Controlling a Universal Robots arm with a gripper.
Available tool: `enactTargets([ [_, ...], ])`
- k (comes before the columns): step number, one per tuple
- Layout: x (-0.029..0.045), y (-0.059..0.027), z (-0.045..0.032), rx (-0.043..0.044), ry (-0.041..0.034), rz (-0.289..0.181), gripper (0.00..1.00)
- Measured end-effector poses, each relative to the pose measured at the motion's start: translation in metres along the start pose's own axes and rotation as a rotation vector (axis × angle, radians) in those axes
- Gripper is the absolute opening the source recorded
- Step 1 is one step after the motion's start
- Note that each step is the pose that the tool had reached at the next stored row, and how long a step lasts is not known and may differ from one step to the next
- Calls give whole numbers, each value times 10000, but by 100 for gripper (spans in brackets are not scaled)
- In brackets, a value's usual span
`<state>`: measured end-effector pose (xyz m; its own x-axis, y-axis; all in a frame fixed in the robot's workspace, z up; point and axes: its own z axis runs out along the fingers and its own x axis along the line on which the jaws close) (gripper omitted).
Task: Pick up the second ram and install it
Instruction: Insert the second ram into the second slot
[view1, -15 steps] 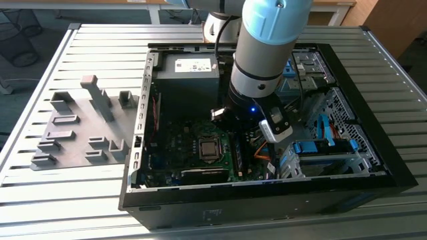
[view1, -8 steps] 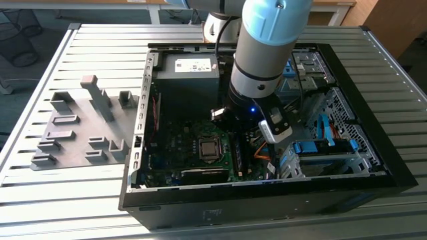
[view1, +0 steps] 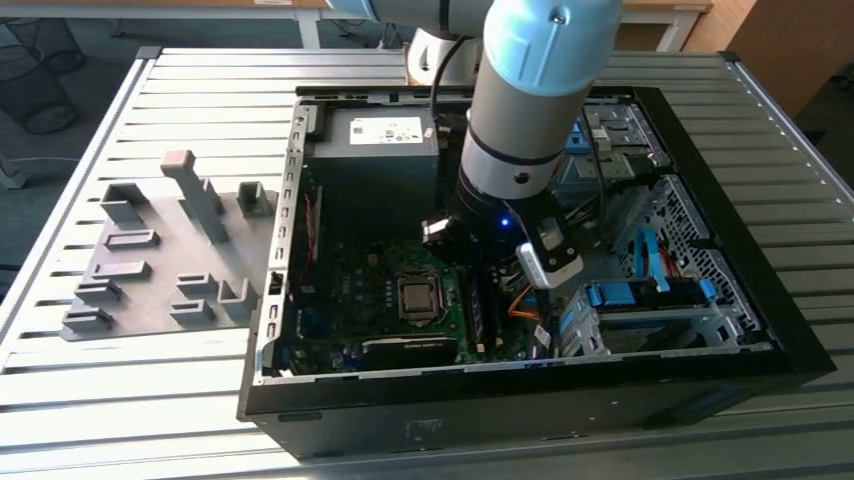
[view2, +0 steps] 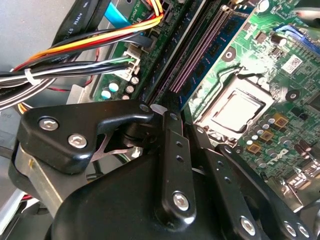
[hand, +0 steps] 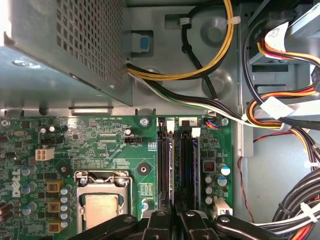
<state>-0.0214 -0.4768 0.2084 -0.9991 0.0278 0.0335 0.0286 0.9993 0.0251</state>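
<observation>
The gripper (view2: 167, 112) is held low over the memory slots (hand: 176, 160) beside the processor socket (hand: 102, 195), its fingers (view2: 172, 150) pressed together on the thin second ram (view2: 212, 55), so that the stick can be pushed straight down into its slot.

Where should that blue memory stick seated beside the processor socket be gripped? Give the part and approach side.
Pinch the seated memory stick across its thin faces at the exposed upper long edge, coming straight down onto the motherboard. It stands on edge in its slot, so probably only that edge is free.
</observation>
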Motion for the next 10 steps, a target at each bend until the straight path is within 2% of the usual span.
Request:
enactTargets([
  [10, -1, 5, 20, -47, 2, -2, 14],
])
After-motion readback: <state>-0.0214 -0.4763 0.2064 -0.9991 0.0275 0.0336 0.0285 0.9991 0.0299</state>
